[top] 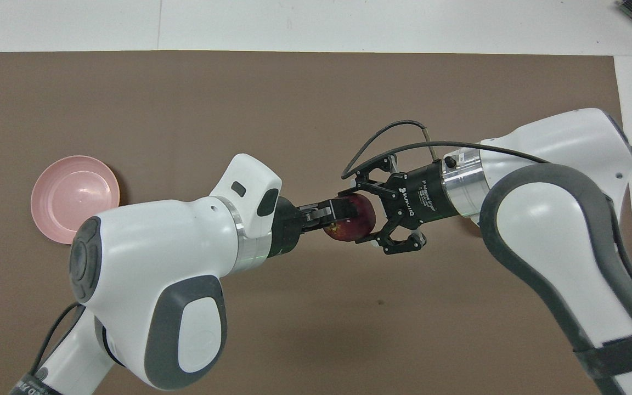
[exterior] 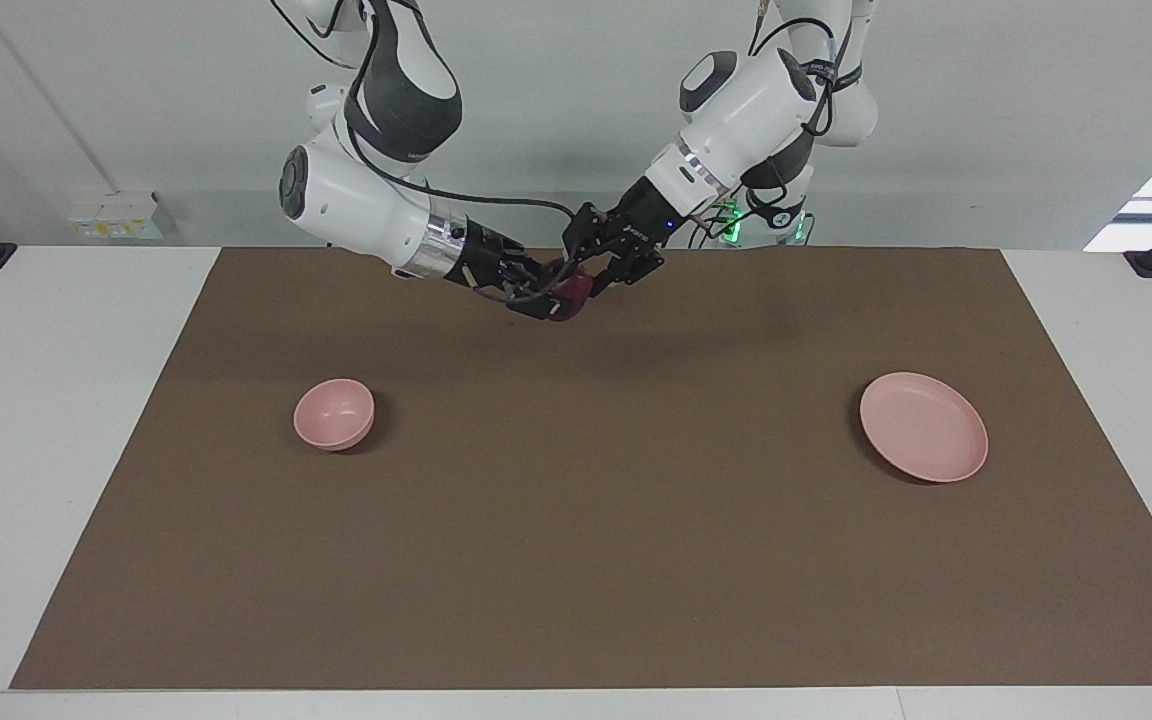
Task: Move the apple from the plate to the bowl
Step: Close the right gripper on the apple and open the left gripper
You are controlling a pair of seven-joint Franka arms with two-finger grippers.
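We had the apple up in the air over the mat, midway between both arms, above the mat's middle. Right gripper was clamped on it. Left gripper was at the apple too, but we couldn't tell whether its fingers gripped or had let go. Bowl sat toward the right arm's end, plate toward the left arm's end, well apart, both with nothing in them.
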